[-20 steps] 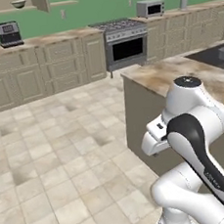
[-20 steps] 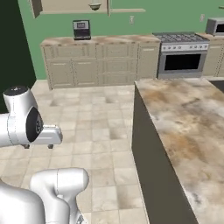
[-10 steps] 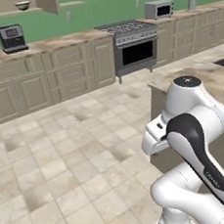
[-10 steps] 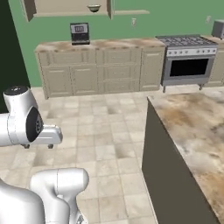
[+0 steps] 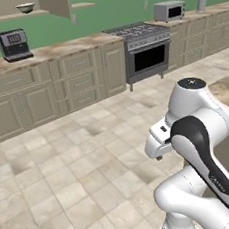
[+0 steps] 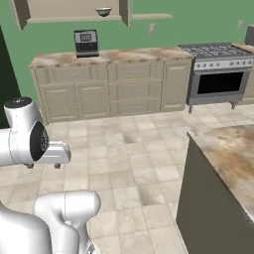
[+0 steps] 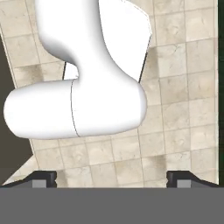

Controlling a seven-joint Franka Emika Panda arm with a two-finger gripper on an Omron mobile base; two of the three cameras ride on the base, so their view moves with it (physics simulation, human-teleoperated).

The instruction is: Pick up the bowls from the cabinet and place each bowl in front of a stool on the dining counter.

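one bowl [image 5: 25, 7] sits upright on the cabinet [image 5: 5, 17] shelf.

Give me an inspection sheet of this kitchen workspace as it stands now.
Surface: dining counter, marbled top, bare where visible.
Job's things: one bowl upright on the shelf of the open wall cabinet; a second bowl nothing seen; stools nothing seen.
Clutter: coffee machine on the wall counter; microwave on the far counter.
Claw: claw open, holding nothing, pointing down at the tiled floor.
Cables: nothing seen.
Surroundings: steel stove with oven, beige lower cabinets, green wall.
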